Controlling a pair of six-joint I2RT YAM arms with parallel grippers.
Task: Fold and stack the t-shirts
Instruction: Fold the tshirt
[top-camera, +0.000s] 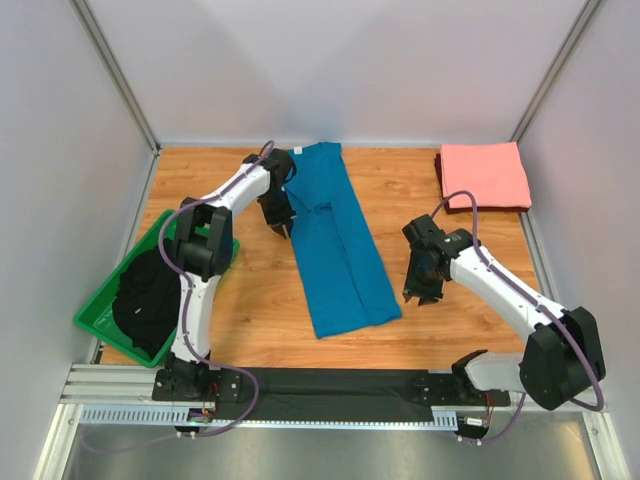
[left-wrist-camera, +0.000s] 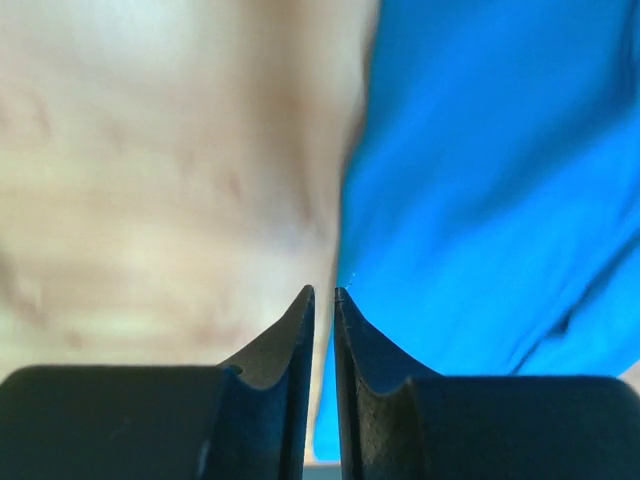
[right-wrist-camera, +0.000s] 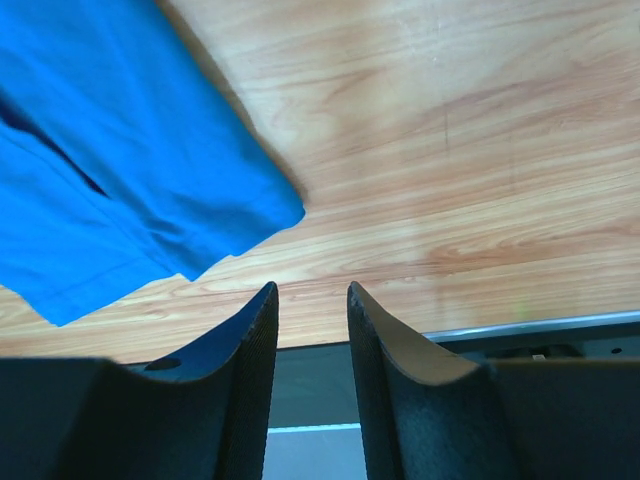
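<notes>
I'm seeing the teal shirt lying as a long folded strip mid-frame and the pink shirt sitting folded at upper right. My left gripper is hovering just beside the strip's left edge, barely parted and empty. My right gripper is hovering right of the strip, spread and empty.

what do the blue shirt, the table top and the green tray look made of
Blue shirt: soft matte cloth, probably cotton; it lies limp with folds and a stitched hem. Table top: wood or wood-look laminate, smooth, slight sheen; grain lines show. Green tray: likely hard plastic; uniform colour, thin raised rim.
</notes>
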